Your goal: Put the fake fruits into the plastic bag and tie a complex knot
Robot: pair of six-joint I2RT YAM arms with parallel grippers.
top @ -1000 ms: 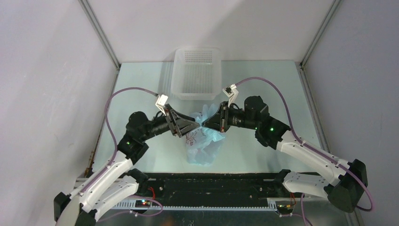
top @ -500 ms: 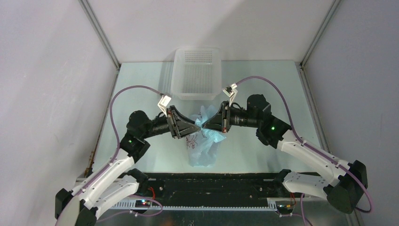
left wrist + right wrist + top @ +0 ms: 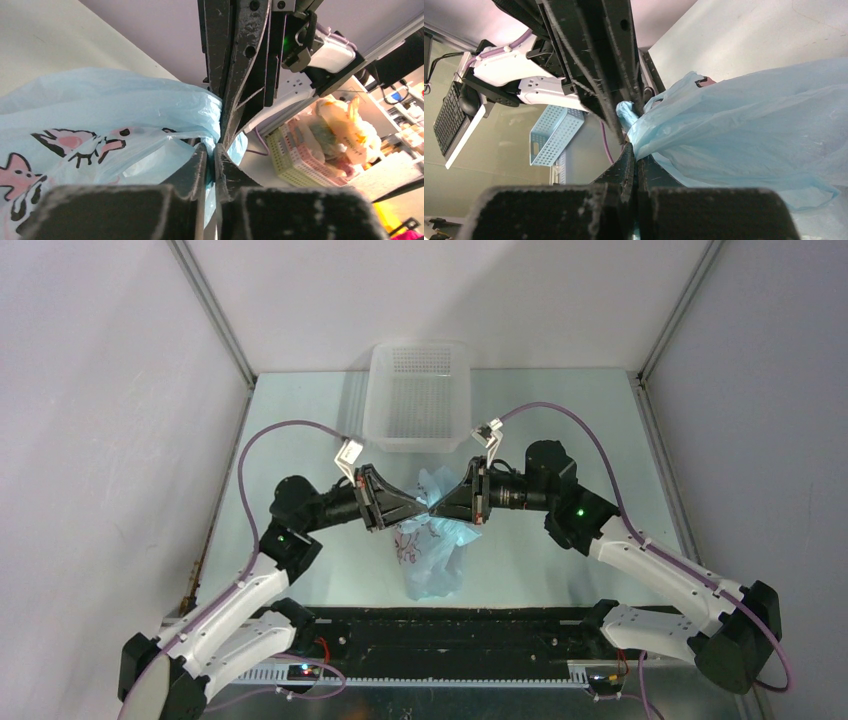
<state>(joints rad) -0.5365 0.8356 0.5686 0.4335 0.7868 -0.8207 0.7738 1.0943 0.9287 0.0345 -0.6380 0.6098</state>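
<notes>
We see a pale green table boxed in by plain grey walls, with metal posts at its far corners. Beyond it we make out a keyboard and a blue basket.

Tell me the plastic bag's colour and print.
The plastic bag is light blue with pink-and-black cartoon figures, clearest in the left wrist view.

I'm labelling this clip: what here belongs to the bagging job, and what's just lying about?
In the job: plastic bag; left gripper and right gripper, both pinching its top.
Lying about: white perforated basket, behind the bag.
</notes>
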